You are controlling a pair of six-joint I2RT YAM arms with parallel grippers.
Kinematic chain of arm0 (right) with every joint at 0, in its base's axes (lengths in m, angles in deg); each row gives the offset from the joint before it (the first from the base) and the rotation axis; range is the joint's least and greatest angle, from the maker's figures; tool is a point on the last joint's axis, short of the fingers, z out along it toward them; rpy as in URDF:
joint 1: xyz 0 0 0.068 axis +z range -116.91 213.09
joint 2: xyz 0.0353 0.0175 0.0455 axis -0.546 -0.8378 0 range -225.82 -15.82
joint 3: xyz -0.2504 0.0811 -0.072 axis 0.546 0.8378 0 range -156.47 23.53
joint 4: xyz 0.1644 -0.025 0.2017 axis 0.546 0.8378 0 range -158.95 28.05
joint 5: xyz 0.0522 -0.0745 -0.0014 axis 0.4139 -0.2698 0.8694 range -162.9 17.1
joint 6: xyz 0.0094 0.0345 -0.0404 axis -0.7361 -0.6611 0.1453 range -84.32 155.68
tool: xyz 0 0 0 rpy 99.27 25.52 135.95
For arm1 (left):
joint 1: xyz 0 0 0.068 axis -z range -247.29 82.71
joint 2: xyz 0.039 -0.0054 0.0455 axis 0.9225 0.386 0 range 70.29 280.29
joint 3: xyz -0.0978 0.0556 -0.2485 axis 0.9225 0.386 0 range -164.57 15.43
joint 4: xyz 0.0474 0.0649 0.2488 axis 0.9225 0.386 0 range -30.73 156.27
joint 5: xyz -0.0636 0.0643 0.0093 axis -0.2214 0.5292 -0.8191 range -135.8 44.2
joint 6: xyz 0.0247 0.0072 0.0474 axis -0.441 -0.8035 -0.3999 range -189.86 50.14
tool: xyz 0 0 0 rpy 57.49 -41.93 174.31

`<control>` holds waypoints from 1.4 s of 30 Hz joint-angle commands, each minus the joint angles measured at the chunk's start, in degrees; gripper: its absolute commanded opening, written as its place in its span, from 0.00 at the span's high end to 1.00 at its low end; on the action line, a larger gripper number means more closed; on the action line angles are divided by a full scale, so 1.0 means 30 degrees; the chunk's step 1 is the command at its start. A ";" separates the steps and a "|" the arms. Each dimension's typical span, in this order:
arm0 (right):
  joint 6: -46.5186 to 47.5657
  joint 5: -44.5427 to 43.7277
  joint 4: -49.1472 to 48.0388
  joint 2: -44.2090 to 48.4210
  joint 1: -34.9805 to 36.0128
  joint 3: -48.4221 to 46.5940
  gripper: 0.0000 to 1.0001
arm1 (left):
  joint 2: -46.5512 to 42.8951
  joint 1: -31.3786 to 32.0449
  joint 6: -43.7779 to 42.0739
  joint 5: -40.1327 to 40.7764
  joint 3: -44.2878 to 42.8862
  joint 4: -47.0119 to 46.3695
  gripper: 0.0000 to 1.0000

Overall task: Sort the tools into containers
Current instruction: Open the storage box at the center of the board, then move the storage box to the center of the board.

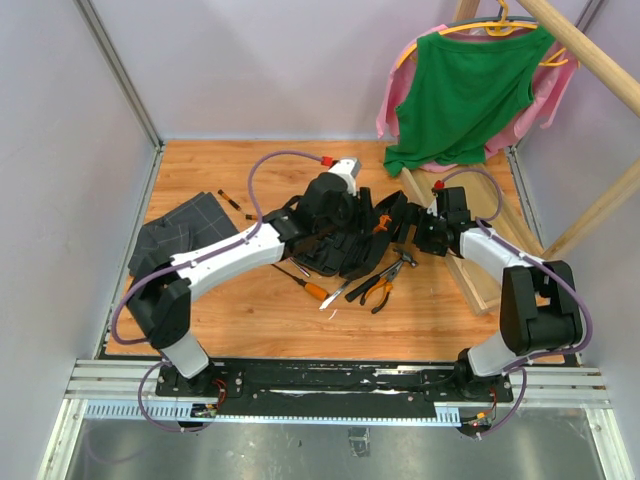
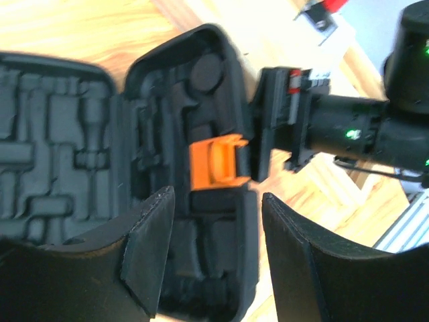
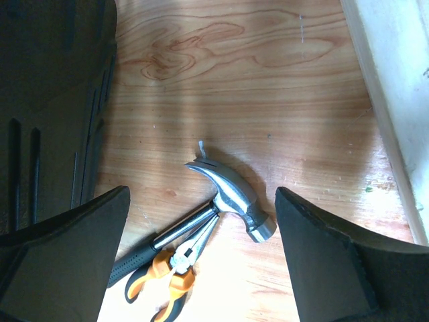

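— Any lettering on the tool case (image 2: 201, 87) or its orange latch (image 2: 216, 163)?
— None that can be read; both are plain and slightly blurred.
— The hammer (image 3: 231, 194), the pliers (image 3: 167, 268)?
— No legible brand, number or label there either.

Matt black plastic case (image 2: 181, 134); glossy steel hammer (image 3: 231, 194).

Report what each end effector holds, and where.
Nothing. The left end effector is open above the tool case; the right end effector is open above the hammer.
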 commanded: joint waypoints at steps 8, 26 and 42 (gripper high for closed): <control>-0.0871 -0.2593 0.1659 0.2565 -0.0627 0.0250 0.07 | -0.6391 -0.3807 -0.0147 0.1598 0.6526 0.0583 0.38; -0.0482 -0.6641 0.6353 0.7716 -0.0845 0.1285 0.04 | -0.7648 -0.4413 -0.2712 0.2930 0.4092 0.5881 0.37; -0.1706 -0.4301 0.3229 0.2485 -0.0830 -0.1204 0.09 | -0.7964 -0.4415 -0.4310 0.3028 0.4006 0.6949 0.37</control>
